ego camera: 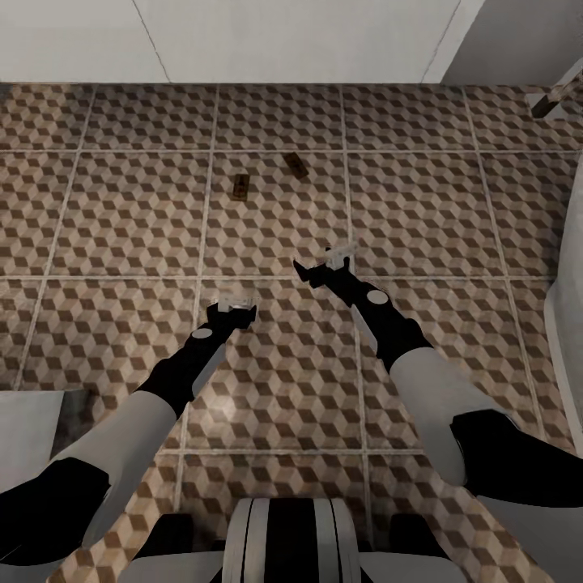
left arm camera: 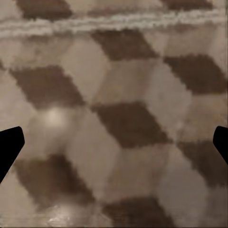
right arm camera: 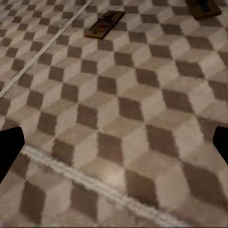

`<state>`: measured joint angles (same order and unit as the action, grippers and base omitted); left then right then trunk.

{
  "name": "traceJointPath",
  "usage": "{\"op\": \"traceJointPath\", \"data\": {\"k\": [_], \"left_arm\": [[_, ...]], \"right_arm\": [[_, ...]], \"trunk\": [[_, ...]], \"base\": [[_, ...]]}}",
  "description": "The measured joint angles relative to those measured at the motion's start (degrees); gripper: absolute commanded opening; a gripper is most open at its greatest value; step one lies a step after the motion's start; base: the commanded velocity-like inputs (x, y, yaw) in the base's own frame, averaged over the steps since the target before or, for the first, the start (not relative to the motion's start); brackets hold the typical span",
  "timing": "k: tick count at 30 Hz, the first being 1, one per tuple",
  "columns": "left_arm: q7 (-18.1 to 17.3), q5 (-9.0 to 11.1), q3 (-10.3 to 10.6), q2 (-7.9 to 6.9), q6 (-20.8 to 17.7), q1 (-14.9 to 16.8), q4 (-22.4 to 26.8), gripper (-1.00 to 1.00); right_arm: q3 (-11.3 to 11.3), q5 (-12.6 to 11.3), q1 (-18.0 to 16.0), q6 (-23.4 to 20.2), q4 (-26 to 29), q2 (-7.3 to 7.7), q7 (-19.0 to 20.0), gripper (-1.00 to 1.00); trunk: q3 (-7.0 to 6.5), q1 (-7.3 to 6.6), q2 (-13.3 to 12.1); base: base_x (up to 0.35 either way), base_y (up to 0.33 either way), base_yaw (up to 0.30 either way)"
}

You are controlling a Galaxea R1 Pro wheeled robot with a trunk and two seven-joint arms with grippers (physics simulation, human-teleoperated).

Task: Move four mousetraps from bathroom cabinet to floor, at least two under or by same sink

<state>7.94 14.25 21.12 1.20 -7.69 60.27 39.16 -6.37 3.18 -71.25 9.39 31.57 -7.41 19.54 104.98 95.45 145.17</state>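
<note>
Two mousetraps lie flat on the bathroom floor (ego camera: 121,202), one (ego camera: 240,187) left of the other (ego camera: 296,164), a short gap between them. In the right wrist view the same traps (right arm camera: 104,24) (right arm camera: 203,8) lie beyond my open fingers. My left gripper (ego camera: 232,306) hovers low over the tiles, open and empty, and its wrist view (left arm camera: 114,147) has bare floor between the fingertips (left arm camera: 9,147). My right gripper (ego camera: 340,255) is open and empty too, pointing toward the traps from below and right of them. The cabinet is out of view.
A white panelled unit (ego camera: 243,40) runs along the far edge of the floor. A white fixture (ego camera: 567,324) that I cannot identify rises at the right edge, and a small pale object (ego camera: 559,97) stands at the far right. Another white surface (ego camera: 32,429) sits at my lower left.
</note>
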Motion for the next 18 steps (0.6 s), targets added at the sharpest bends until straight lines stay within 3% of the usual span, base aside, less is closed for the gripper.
{"op": "traceJointPath", "data": {"k": [12, 18], "left_arm": [[0.0, 0.0, 0.0, 0.0, 0.0, 0.0, -0.1, 1.0], [0.1, 0.0, 0.0, 0.0, 0.0, 0.0, -0.1, 1.0]], "right_arm": [[0.0, 0.1, 0.0, -0.2, -0.1, 0.19, -1.0, 1.0], [0.0, 0.1, 0.0, -0.3, -0.1, 1.01, -2.3, 1.0]], "trunk": [[0.0, 0.0, 0.0], [0.0, -0.03, 0.0]], "base": [[-0.326, 0.0, 0.0], [-0.131, 0.0, 0.0]]}}
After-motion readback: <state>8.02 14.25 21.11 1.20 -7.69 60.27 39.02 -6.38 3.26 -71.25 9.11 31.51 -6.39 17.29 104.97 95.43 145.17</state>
